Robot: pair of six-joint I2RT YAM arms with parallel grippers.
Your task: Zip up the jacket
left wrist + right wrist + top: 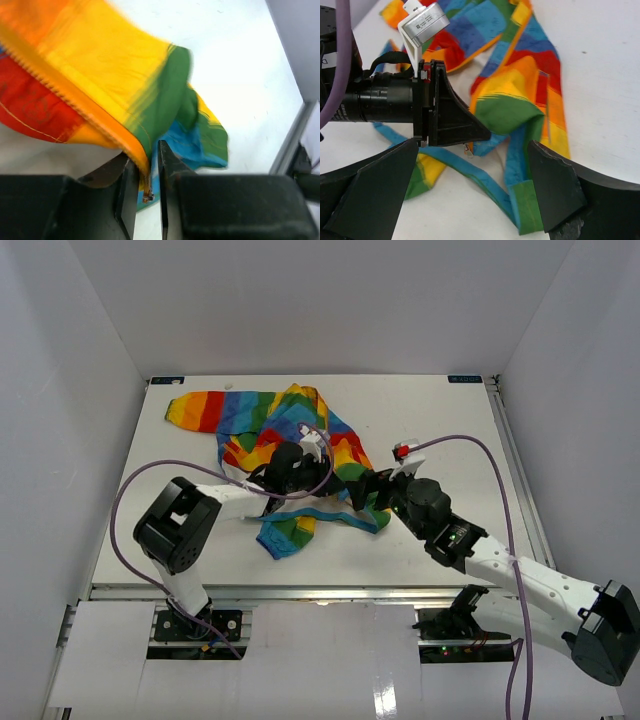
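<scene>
Small soft jacket in rainbow stripes, red through blue, white lining, light-blue trim (290, 415): crumpled and unzipped at centre of white surface (450, 440). One sleeve stretched flat toward 10 o'clock, a trimmed flap trailing toward 6 o'clock.

Left hand (149, 170): down over the jacket's middle, fingers drawn close but not quite together. Between them, the orange front edge with its row of zip teeth (60, 95), running in from 10 o'clock in the wrist view. Fabric flush against the 9 o'clock finger (127, 192); thin sliver of blue visible beside the 3 o'clock finger. Small metal zip pull (146, 196) dangling just below that edge, inside the gap. Firm pinch or mere contact: cannot tell.

Right hand (472, 145): spread wide, nothing gripped. Raised well over the surface at the jacket's 4 o'clock side, pointed at the left hand's tips. Framed between its spread fingers in its own view: left hand in profile, zip pull hanging at its tip, light-blue trim strip crossing below, green-and-orange fold bunched toward 2 o'clock. Contact between its 3 o'clock finger and the trim end: cannot tell. Grey camera block on white bracket (422, 22) atop left hand.
</scene>
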